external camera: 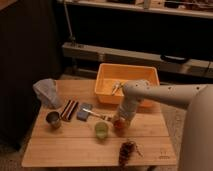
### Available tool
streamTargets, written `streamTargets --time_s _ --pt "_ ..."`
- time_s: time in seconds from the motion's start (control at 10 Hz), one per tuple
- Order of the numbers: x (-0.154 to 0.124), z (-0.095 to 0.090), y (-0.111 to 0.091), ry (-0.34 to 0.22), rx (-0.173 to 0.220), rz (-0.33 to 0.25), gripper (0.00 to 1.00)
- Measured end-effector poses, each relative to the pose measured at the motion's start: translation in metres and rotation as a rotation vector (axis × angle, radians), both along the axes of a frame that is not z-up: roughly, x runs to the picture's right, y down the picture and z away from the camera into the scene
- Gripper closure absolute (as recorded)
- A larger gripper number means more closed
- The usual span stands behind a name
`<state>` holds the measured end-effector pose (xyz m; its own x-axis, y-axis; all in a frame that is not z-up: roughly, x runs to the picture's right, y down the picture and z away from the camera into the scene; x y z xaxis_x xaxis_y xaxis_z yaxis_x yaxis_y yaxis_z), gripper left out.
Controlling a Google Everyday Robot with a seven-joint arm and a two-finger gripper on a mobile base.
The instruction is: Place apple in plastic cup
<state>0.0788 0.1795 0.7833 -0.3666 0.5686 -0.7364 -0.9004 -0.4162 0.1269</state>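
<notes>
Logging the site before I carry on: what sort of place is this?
Probably a lab or test area, not a home: a small wooden table set out with an orange bin, and dark shelving behind. The pincer is shut on the apple, beside the cup.
</notes>
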Motion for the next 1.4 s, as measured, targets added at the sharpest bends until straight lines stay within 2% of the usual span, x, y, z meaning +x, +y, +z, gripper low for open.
streamTargets --time_s 0.2,0.4,0.6,0.7,1.0,1.2,1.4 --pt "-0.003 -0.037 -0.034 -0.012 0.066 -0.009 1.0" --pt "-0.019 -0.073 -0.068 -0.053 0.112 -0.045 1.0" --pt "-0.037 -0.097 -0.09 -0.098 0.128 -0.079 1.0" --pt "-0.044 -0.104 -0.094 -0.117 0.119 -0.098 1.0" --pt "-0.067 -0.105 -0.085 -0.171 0.074 -0.144 1.0" --pt "-0.085 -0.097 -0.053 -0.221 0.005 -0.198 1.0" --pt "-0.098 -0.095 -0.027 -0.249 -0.044 -0.241 1.0"
